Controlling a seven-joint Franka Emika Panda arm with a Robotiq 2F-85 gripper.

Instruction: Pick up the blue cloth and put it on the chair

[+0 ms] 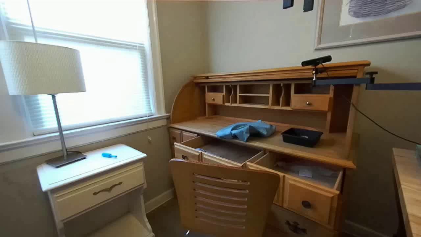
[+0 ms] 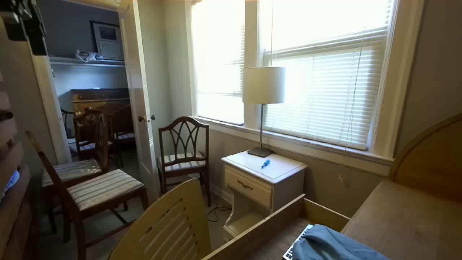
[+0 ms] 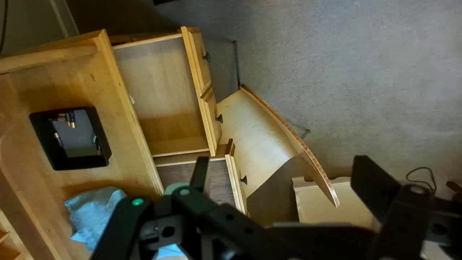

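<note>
Hovering gripper point(image 3: 281, 168): mine, parted, empty.
Blue cloth point(image 3: 94, 213): wrist view, eight o'clock; pickup seems pending; I should descend there.
Chair point(image 3: 265, 139): cloth's two o'clock.

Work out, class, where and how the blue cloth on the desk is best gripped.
Probably by the raised fold of the blue cloth, from above on the side of the open drawers: in an exterior view the crumpled cloth peaks there, something for the open pincer to straddle, while compartments stand behind.
</note>
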